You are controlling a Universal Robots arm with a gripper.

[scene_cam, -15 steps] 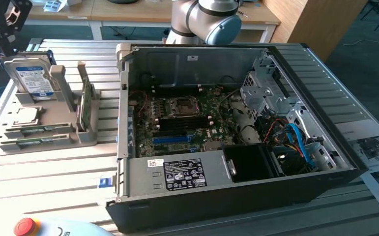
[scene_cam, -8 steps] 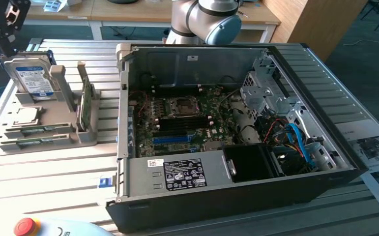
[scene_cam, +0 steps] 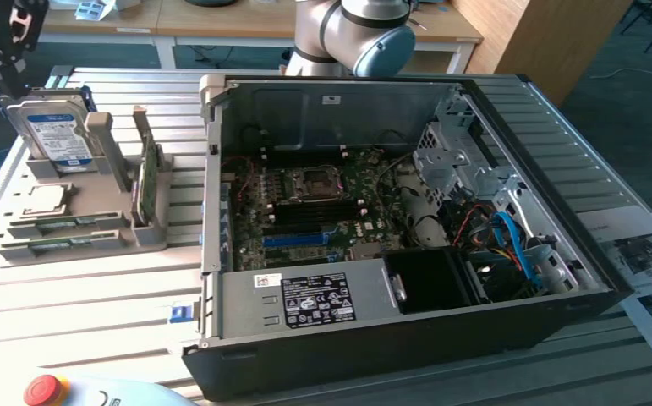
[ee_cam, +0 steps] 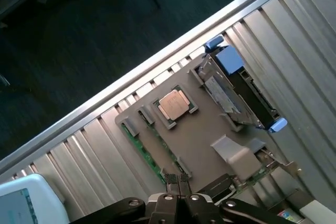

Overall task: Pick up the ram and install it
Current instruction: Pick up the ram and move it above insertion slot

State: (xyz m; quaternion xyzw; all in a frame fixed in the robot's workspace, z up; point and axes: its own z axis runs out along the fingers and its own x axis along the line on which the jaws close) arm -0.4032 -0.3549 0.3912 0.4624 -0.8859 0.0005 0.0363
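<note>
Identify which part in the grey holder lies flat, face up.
The square silver processor; the hard drive stands upright, and the green boards sit on edge in slots.

A: How many drives do you count?
B: One hard drive [scene_cam: 55,131], and one processor chip [scene_cam: 44,200].
A: Memory?
B: Two: a ram stick [scene_cam: 68,223] and a second ram stick [scene_cam: 62,245]. Also one upright green card [scene_cam: 145,178], all on one gray holder [scene_cam: 143,238].
A: And the bigger pieces?
B: One computer case [scene_cam: 416,347], holding one motherboard [scene_cam: 354,222] and one power supply [scene_cam: 303,300]. One red emergency stop button [scene_cam: 44,389], too.
</note>
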